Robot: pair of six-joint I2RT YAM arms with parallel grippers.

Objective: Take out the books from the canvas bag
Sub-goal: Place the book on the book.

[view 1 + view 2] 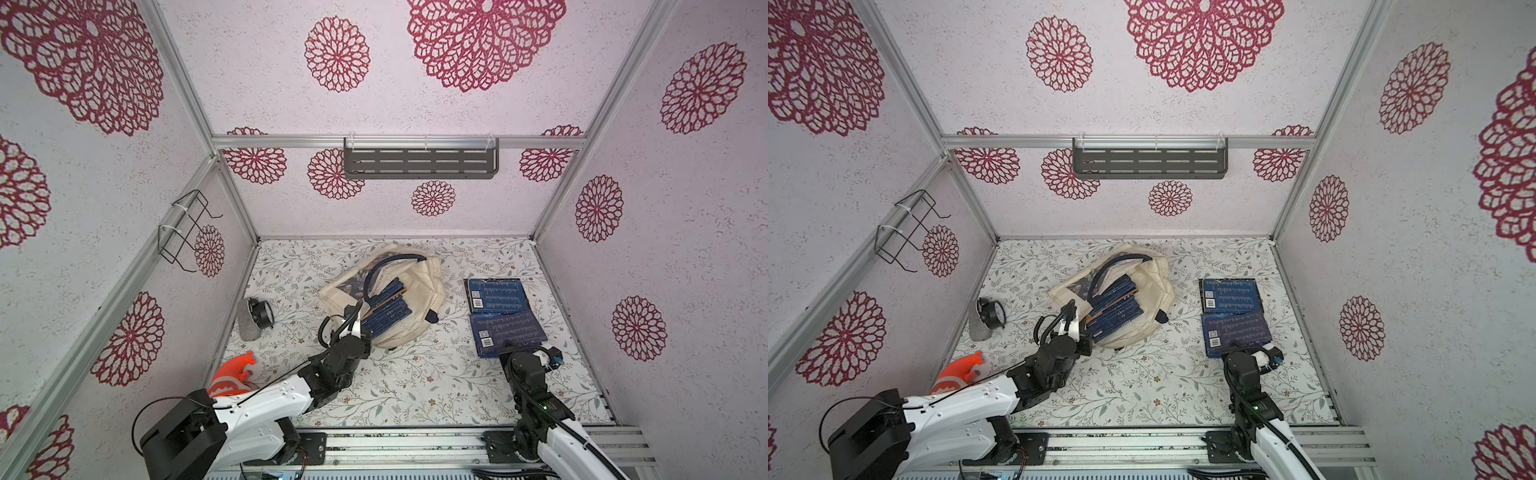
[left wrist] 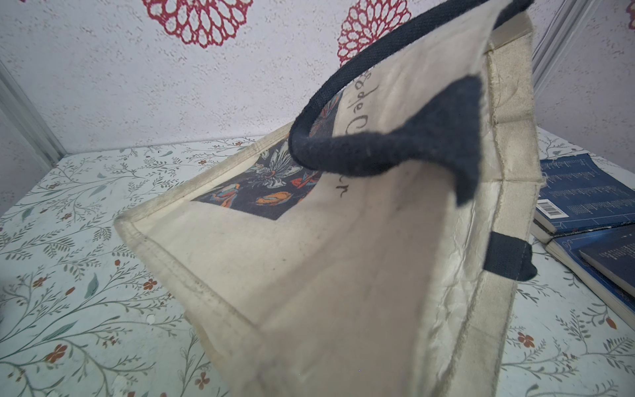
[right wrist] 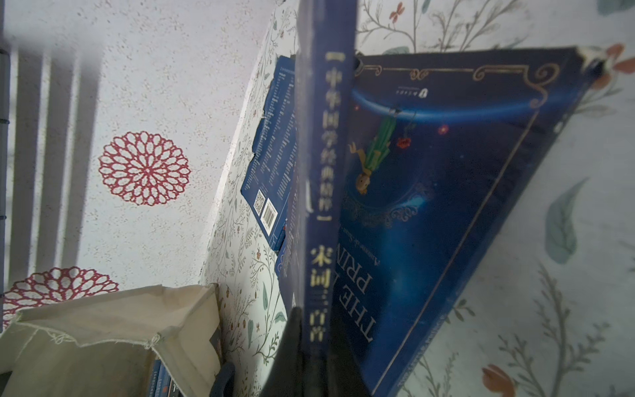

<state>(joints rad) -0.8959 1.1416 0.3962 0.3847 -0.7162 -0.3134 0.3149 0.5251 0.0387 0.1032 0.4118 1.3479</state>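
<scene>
The widest bare stretch of the floral-patterned counter (image 1: pixel 415 386) lies at the front, between the two arms. The slumped cream canvas bag with navy straps (image 1: pixel 419 291) fills the middle. Its opening is crowded with dark-blue paperbacks (image 1: pixel 386 309), and a navy strap loop (image 1: pixel 395 259) arches over them. The left end effector (image 1: pixel 359 318), clamped on the bag's near-left rim, bars that side. A bare lane runs between the bag and two stacks of dark-blue books (image 1: pixel 496 295) on the right. The right end effector (image 1: pixel 506 345), closed on a dark-blue book's spine (image 3: pixel 330 172), occupies the nearer stack's front edge. A grey cup-like object (image 1: pixel 251 318) and an orange plastic toy (image 1: pixel 235 372) crowd the left edge.
</scene>
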